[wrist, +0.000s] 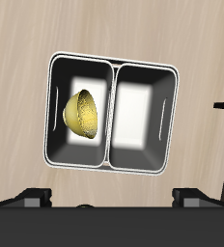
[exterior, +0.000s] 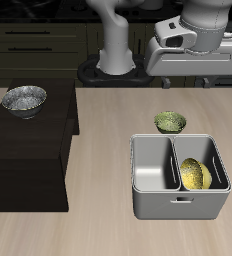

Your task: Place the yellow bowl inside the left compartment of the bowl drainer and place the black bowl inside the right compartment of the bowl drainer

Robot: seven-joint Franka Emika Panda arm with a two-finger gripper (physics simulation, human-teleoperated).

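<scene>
The grey bowl drainer (exterior: 178, 206) (wrist: 85, 59) stands near the table's front edge. The yellow bowl (exterior: 195, 175) (wrist: 82, 113) lies tilted on its side inside the drainer's well that is farther from the dark cabinet. The other well holds nothing. The black bowl (exterior: 24, 99), silvery with dark speckles, sits upright on top of the dark cabinet and does not show in the wrist view. My gripper (exterior: 191, 62) (wrist: 112, 199) hangs high above the drainer, open, with nothing between its fingers (wrist: 32, 200).
A small olive-green bowl (exterior: 170, 122) rests on the table just behind the drainer. The low dark cabinet (exterior: 28, 160) fills the table's side away from the drainer. Dark kitchen cupboards run along the back.
</scene>
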